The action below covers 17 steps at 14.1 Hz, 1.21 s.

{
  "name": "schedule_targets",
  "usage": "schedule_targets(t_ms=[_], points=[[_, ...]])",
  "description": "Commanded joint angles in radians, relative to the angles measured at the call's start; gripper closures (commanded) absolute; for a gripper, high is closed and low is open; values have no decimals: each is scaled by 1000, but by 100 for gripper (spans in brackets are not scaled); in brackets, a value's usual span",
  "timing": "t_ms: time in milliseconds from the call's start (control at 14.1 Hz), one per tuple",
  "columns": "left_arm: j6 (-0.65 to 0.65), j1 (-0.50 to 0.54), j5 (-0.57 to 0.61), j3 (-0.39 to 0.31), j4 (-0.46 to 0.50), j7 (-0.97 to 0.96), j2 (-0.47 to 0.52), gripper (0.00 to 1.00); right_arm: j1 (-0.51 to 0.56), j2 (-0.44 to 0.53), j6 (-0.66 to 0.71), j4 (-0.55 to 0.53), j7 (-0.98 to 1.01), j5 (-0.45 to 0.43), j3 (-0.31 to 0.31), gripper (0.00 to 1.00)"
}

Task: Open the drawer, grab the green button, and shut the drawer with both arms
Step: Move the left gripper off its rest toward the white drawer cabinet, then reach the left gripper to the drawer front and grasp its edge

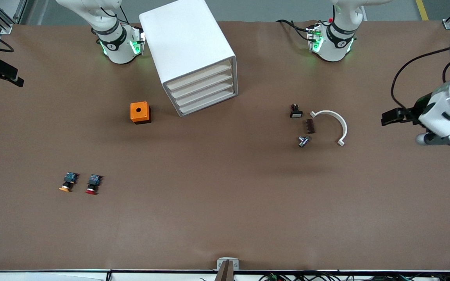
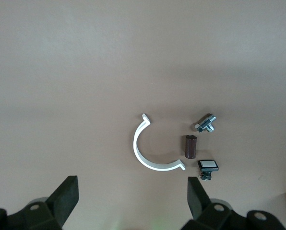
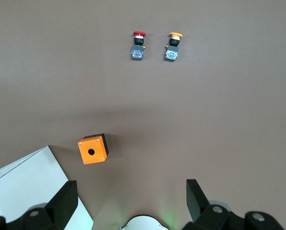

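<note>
You have the cabinet (image 1: 193, 54) standing near the table's (image 1: 225, 218) edge where the arm bases are, closer to the right arm's base, with all four drawers shut. The drawer (image 1: 208, 102) you want is the lowest one, flush with the three above it. The green button cannot be seen in any view.

An orange box (image 1: 140, 112) with a hole in its top sits just beside the cabinet, toward the right arm's end. Nearer the front camera, toward the corner at that end, the orange-capped pushbutton (image 1: 68, 182) and the red-capped pushbutton (image 1: 93, 184) lie side by side, close but apart.

Toward the left arm's end you will find a white half-ring clamp (image 1: 333, 125), a brown block (image 1: 310, 126), a metal bolt piece (image 1: 303, 141) and a small white-topped switch (image 1: 295, 111), grouped near each other.

Your left gripper (image 2: 132, 196) hangs high over that group, fingers spread wide and empty. Your right gripper (image 3: 131, 199) hangs over the bare table beside the orange box and the cabinet's corner, fingers likewise apart, holding nothing.
</note>
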State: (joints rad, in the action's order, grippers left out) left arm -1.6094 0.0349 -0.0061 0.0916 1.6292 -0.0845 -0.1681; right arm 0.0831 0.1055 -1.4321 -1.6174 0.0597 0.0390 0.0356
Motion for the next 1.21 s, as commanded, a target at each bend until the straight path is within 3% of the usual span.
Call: schedule_targets(t_ms=[0,497,781,1135], points=[[2,-21,12,13,-29,-73,-74,0,12,23,-2,-19,9,13,-6,0],[-37,-199,24,14,-32,-404,-264,0,12,23,-2,-21,9,12,-6,0],[-26,-291,9,16,-130,-688,-362,0,12,23,-4,-19,9,12,-6,0],[-9,-389,-205,14,-227,-1032,-456,0,12,25,-17,-19,12,5,-8,0]])
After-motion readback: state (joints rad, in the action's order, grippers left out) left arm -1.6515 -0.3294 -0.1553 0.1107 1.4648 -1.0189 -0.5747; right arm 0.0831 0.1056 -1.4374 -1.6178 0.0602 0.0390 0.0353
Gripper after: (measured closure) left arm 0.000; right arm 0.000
